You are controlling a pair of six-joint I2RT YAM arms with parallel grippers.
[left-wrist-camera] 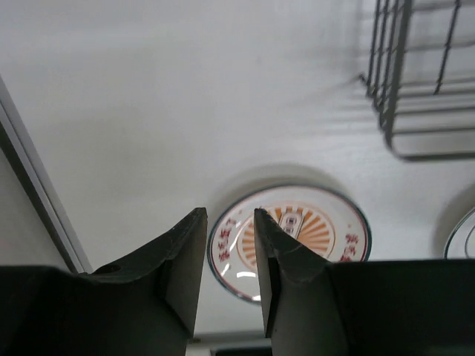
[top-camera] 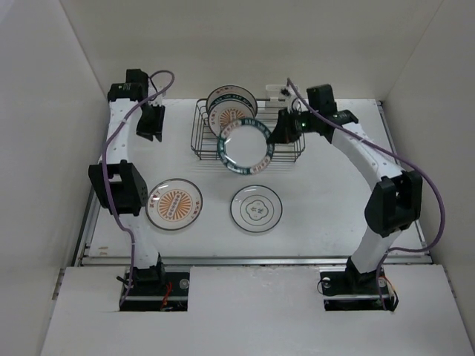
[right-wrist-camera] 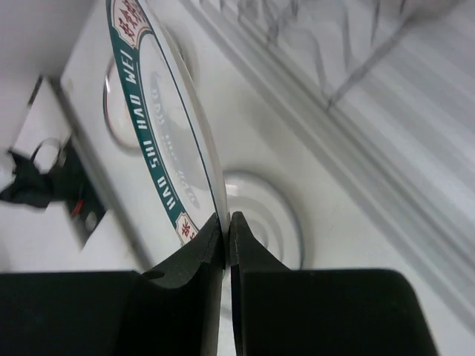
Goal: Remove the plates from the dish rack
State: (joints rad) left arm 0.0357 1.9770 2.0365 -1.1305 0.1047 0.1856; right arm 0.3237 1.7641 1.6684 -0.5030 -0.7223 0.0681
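The dish rack point(top-camera: 199, 135) stands at the back middle of the table, with sunburst and green-lettered plates point(top-camera: 231, 110) upright in its left end. My right gripper point(top-camera: 276, 133) is shut on the rim of a green-lettered plate point(top-camera: 245, 145) and holds it tilted over the rack's front edge. In the right wrist view the gripper point(right-wrist-camera: 226, 219) pinches that plate point(right-wrist-camera: 148, 126) edge-on. My left gripper point(top-camera: 151, 123) is left of the rack, open and empty point(left-wrist-camera: 226, 222).
An orange sunburst plate point(top-camera: 174, 204) and a black flower-outline plate point(top-camera: 256, 208) lie flat on the table in front of the rack. The sunburst plate point(left-wrist-camera: 312, 230) and a rack corner point(left-wrist-camera: 401, 111) show under the left wrist. A white caddy point(top-camera: 277, 93) sits on the rack's back side.
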